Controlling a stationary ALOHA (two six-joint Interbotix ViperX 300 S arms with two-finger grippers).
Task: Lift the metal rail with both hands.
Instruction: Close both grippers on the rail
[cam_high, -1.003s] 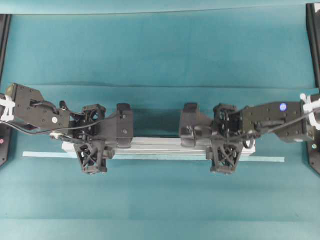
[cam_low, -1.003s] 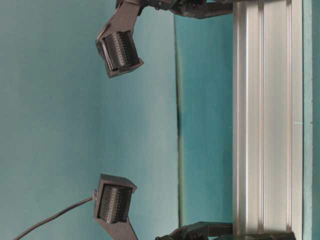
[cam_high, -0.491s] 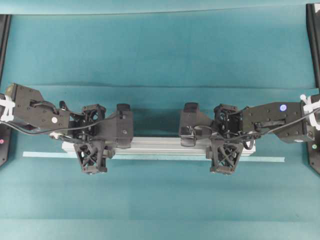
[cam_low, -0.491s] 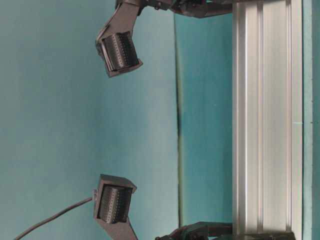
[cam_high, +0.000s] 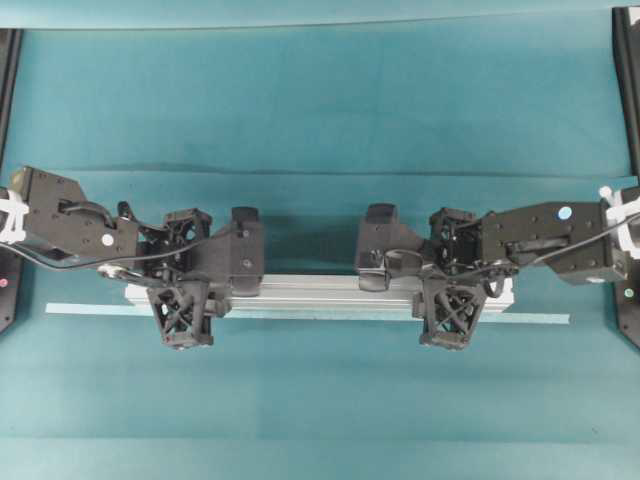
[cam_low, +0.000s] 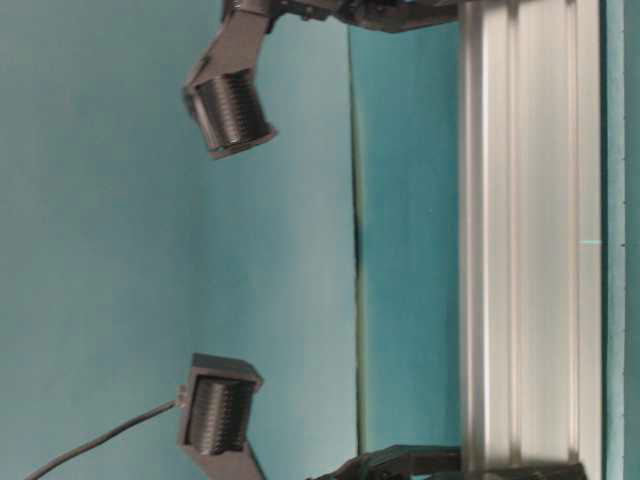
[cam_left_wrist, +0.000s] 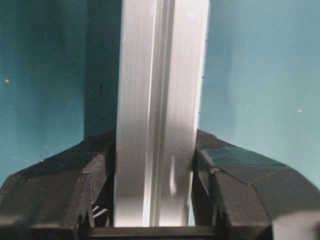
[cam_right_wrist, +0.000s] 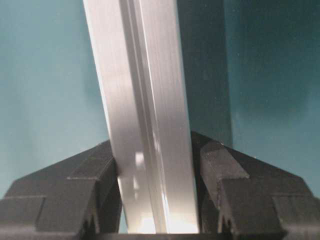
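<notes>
- Grasp status: complete. The left gripper (cam_high: 182, 282) has its jaws clamped across the metal rail (cam_high: 320, 291) close to the rail's left end. The left wrist view confirms it: both black fingers (cam_left_wrist: 95, 180) press against the rail's side faces with no visible gap.
- The right gripper (cam_high: 452, 280) pinches the same rail close to its right end. In the right wrist view the rail (cam_right_wrist: 145, 125) runs between the jaws at a slight slant, with both fingers (cam_right_wrist: 220, 175) in contact.
- Rail position: it lies left to right across the middle of the teal surface (cam_high: 320, 110), just on the far side of the pale-blue tape strip (cam_high: 80, 310), which lies flat and parallel.
- Lift status: judged to be at its start. The overhead view shows a dark shadow band on the far side of the rail, and the table-level view shows the rail (cam_low: 530, 240) standing slightly apart from the cloth line. Clearance cannot be confirmed from these views.
- Remaining: raise both ends together until the rail is plainly clear of the surface.
- Caution: uneven rise of the two arms would tilt the rail and load one grip more than the other. Keep the bar level.
</notes>
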